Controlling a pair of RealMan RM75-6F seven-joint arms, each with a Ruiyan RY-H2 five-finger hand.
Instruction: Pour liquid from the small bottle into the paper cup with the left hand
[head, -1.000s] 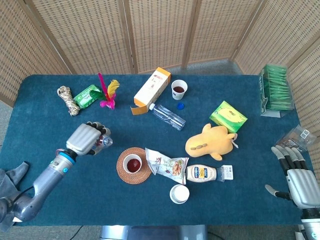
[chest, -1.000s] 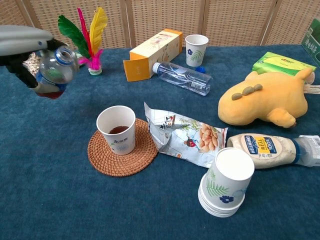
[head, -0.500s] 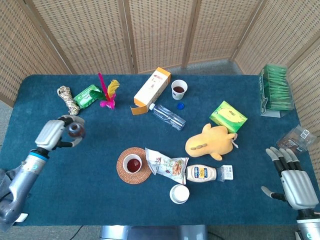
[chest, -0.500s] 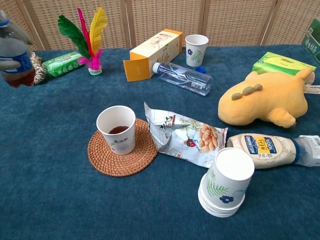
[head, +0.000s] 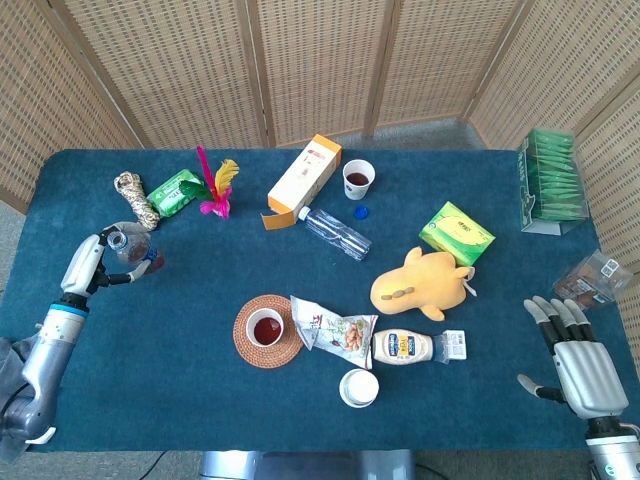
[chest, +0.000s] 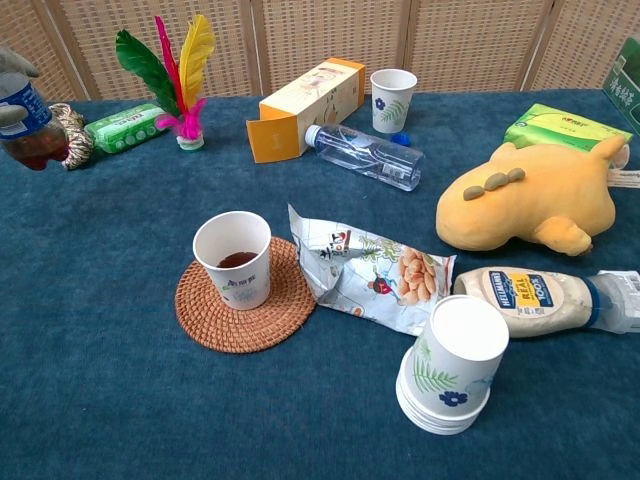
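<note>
Left robot hand (head: 88, 262) gripping small bottle (head: 131, 246), above table

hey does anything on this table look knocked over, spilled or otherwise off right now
No spill shows. The clear water bottle lies on its side with its blue cap off beside it. The orange carton and mayonnaise bottle also lie flat, and the snack bag looks crumpled.

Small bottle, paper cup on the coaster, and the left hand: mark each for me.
small bottle (chest: 27, 128): chest view, on its label band above the dark liquid.
paper cup (chest: 238, 280): chest view, on its outer wall.
left hand (head: 85, 264): head view, on the back of the hand gripping the bottle.
</note>
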